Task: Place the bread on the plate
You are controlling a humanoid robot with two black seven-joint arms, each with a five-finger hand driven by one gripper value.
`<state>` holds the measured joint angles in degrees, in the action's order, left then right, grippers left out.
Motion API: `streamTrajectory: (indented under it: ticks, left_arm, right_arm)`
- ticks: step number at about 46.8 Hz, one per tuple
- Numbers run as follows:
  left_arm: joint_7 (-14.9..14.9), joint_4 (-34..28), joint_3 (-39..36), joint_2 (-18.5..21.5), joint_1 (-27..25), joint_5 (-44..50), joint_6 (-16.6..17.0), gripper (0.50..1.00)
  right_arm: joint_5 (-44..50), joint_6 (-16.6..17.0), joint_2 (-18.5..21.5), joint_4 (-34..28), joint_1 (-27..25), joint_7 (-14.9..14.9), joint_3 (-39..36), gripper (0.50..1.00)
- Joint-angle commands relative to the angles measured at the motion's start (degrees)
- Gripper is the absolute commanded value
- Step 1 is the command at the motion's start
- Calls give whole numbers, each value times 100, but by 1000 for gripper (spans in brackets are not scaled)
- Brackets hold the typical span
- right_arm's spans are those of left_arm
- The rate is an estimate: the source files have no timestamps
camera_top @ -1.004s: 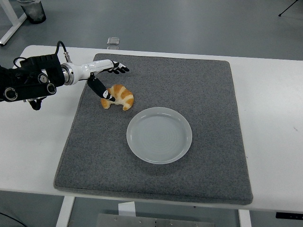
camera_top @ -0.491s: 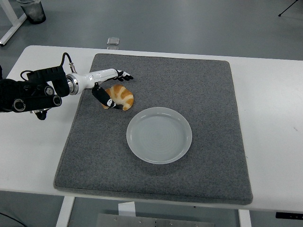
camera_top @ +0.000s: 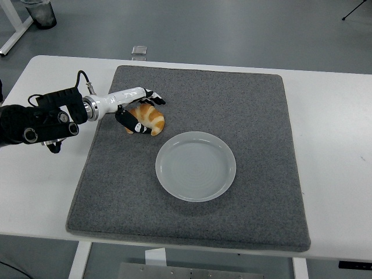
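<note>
- Head view: a white table (camera_top: 331, 116) is seen from above, with a large grey felt mat (camera_top: 244, 110) laid over its middle.
- A croissant-shaped bread (camera_top: 150, 119), golden brown, is seen lying on the mat in its far-left part, short of the plate and apart from it.
- A round, pale translucent plate (camera_top: 196, 165) is set on the mat near its centre, to the right of the bread and nearer the table's front edge; nothing is carried on it.
- The left arm is brought in from the left edge, its black forearm lying over the bare table and its white wrist section reaching over the mat's left border.
- The left hand (camera_top: 137, 111) is placed at the bread: the black fingers (camera_top: 156, 99) are stretched along the far side of the bread, and the thumb (camera_top: 129, 121) is at its near-left end, so the bread is between them while it is resting on the mat.
- Whether the grip is fully closed cannot be told, and no contact on both sides of the bread is visible.
- The right arm is not seen anywhere.
- A small clear object (camera_top: 138, 51) is seen at the table's far edge, beyond the mat.
- A grey floor is seen beyond the table.
</note>
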<state>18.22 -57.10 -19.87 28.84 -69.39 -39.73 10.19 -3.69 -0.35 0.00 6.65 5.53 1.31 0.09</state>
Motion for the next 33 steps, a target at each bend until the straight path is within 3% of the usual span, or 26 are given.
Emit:
streamTrajectory:
  ticks: [1,12,23,30,33]
  left_arm:
    - [-3,112,10,-36,57,10,-8,853]
    - [-3,120,18,-53,75,10,-8,849]
    - [6,120,18,-45,31,10,-8,628]
    - [-3,120,115,-36,5,10,-8,519]
    - [-3,120,273,-36,14,10,-8,500]
  right_arm:
    - [-1,0,0,-5,-8,1,0,952]
    - [-9,0,0,3,-8,1,0,952]
    - [-9,0,0,-5,0,10,0,952]
    - [-9,0,0,-5,0,10,0,952]
    - [-9,0,0,-5,0,1,0,954]
